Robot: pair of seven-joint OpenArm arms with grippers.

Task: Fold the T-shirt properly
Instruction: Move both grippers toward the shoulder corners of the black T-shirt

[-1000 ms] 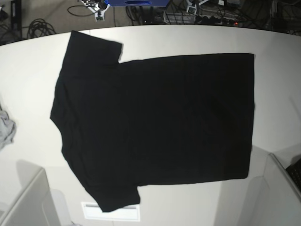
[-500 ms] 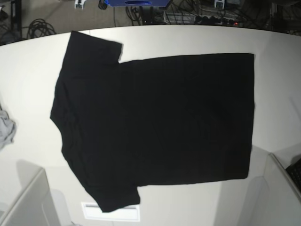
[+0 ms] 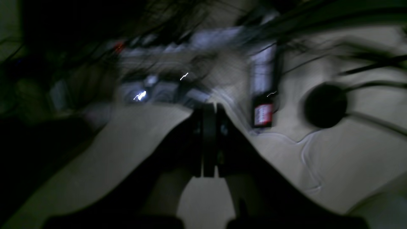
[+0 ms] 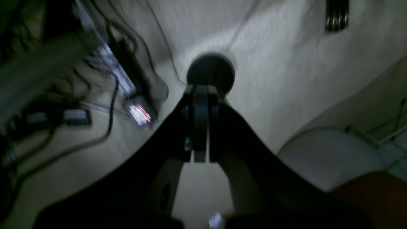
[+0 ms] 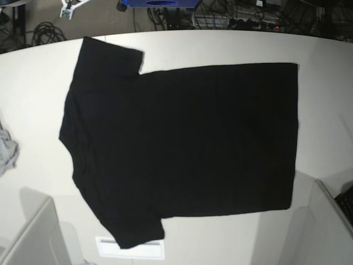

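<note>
The black T-shirt [image 5: 182, 141] lies flat on the white table [image 5: 33, 83], plain side up, sleeves at the left and hem at the right. No print shows. My left gripper [image 3: 208, 106] is shut and empty in its blurred wrist view, over the floor with cables, off the shirt. My right gripper [image 4: 200, 87] is shut and empty, also over the floor near a dark round disc [image 4: 210, 73]. In the base view only a small white arm part [image 5: 68, 9] shows beyond the table's far edge.
A small light-grey cloth [image 5: 6, 152] lies at the table's left edge. A white label [image 5: 132, 249] lies under the lower sleeve. Grey box walls stand at the bottom left [image 5: 33, 237] and bottom right [image 5: 331, 221]. Cables [image 5: 44, 30] lie behind the table.
The white arm parts beyond the far edge have moved outward: one slid left, the other left the base view to the right. The T-shirt has not moved.
</note>
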